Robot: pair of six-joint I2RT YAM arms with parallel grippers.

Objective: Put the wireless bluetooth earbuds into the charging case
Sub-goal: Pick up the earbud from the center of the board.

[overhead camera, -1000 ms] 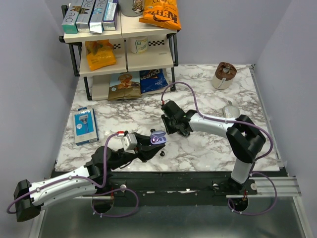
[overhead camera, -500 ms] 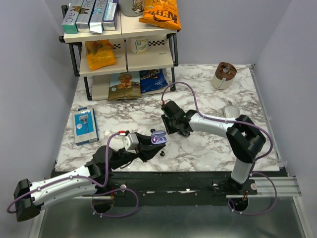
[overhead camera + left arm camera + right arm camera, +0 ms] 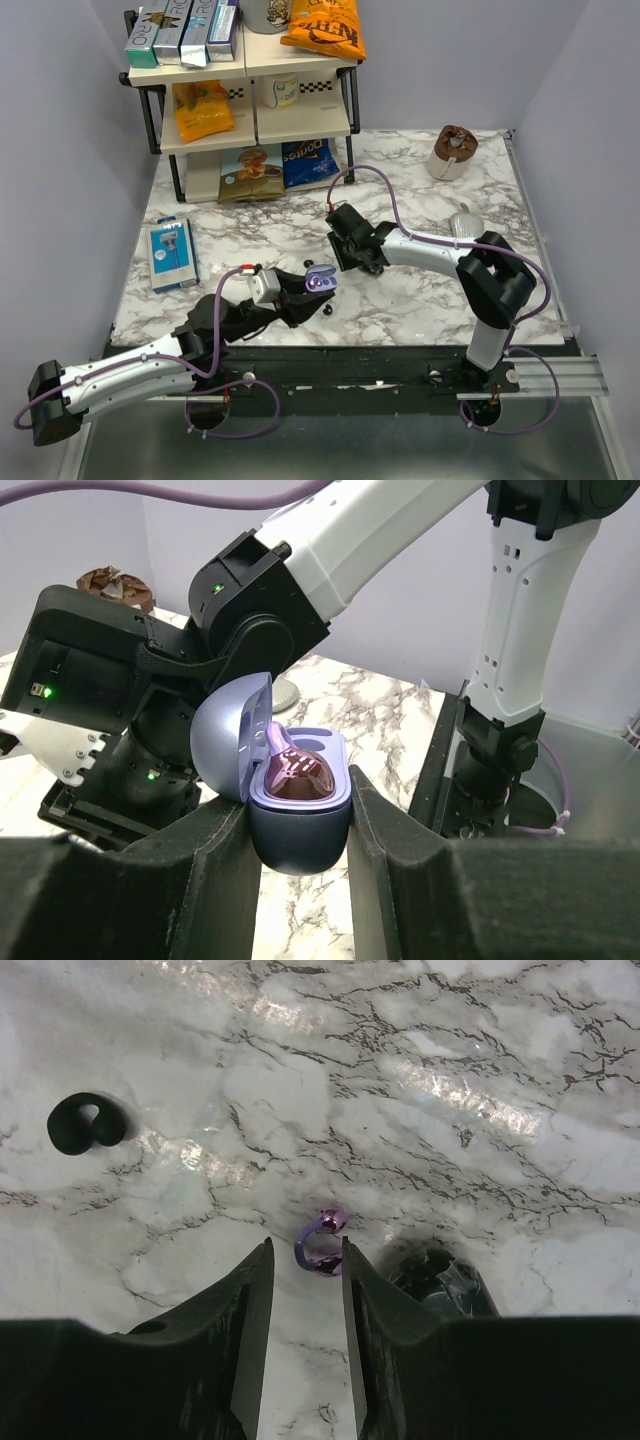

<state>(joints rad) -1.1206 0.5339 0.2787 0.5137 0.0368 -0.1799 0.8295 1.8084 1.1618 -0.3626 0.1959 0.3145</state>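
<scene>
My left gripper (image 3: pixel 305 290) is shut on the lilac charging case (image 3: pixel 298 805), held upright above the table with its lid open. A glossy pink-purple piece (image 3: pixel 296 776) sits inside the case. The case also shows in the top view (image 3: pixel 318 281). My right gripper (image 3: pixel 305 1250) is low over the marble, its jaws a little apart around a tiny lilac ring-shaped piece (image 3: pixel 322 1245). A glossy black object (image 3: pixel 440 1275) lies just outside its right finger. Another small black curled piece (image 3: pixel 85 1125) lies far to the left. A small black piece (image 3: pixel 327 310) lies by the left gripper.
A shelf rack (image 3: pixel 250 90) with snack bags and boxes stands at the back left. A blue packet (image 3: pixel 171 254) lies at the left. A brown-topped cup (image 3: pixel 455 150) and a grey object (image 3: pixel 466 222) are at the right. The right arm (image 3: pixel 350 540) is close behind the case.
My right gripper has edged slightly across the marble. My left gripper and the case have stayed almost still.
</scene>
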